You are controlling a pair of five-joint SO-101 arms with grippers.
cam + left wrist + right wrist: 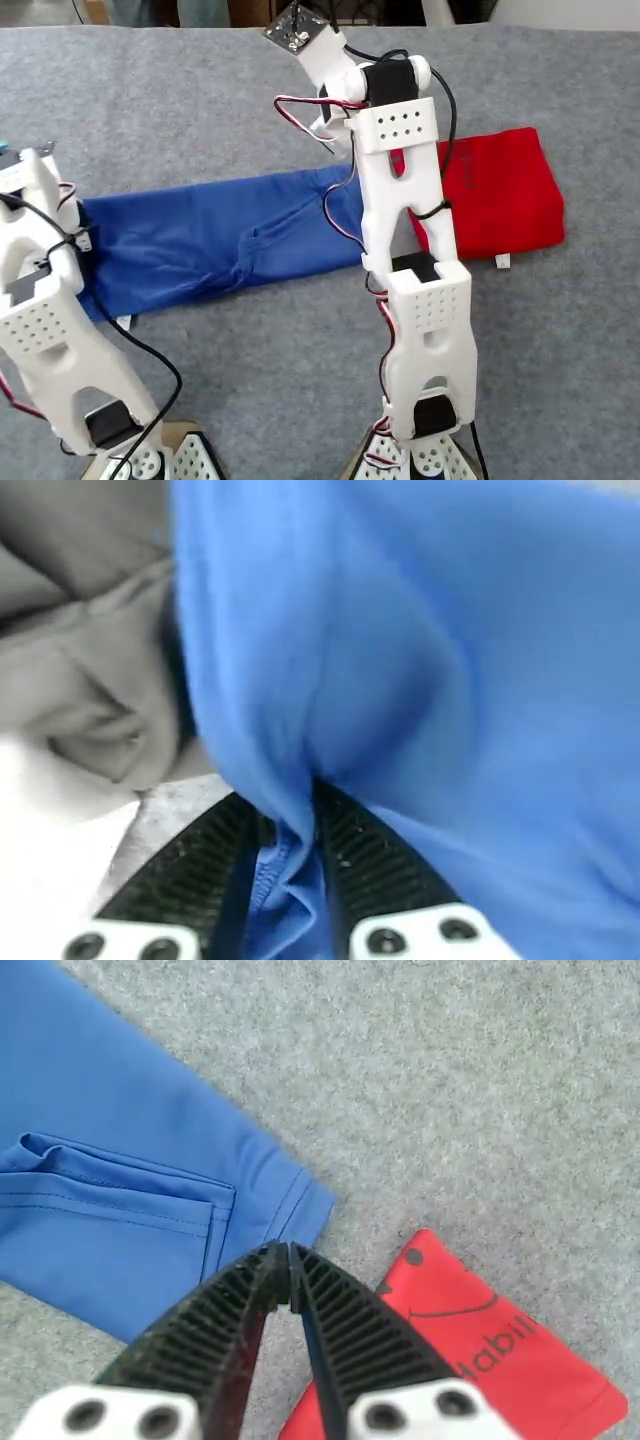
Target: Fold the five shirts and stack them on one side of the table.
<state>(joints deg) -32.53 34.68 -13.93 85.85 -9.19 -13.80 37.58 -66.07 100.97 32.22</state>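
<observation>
- Blue shirt (220,240) is lying in a long, narrow band across the grey worktop (300,390), running from the left arm's side toward the middle. It is looking light, limp and a little slick, so it is likely going to sag and slide instead of holding a shape. Each fold is probably needing to be laid down flat.
- Red shirt (500,195) is sitting folded into a compact block at the right side of the worktop, just beside the blue shirt's hemmed end. This is probably marking the side where the stack is being built.
- Left jaws are clenching a bunch of the blue shirt's cloth at its left end, with the fabric puckering between the ribbed pads (370,860). The pinch is looking secure, though a single layer could be slipping free under a hard pull.
- Right jaws are pressing together with nothing between them, hanging above the blue shirt's hem (300,1200) and a corner of the red shirt. That hem, being doubled and stitched, is looking like the firmest place to be taking hold.
- Small white tag (503,262) is poking out at the red shirt's near edge.
</observation>
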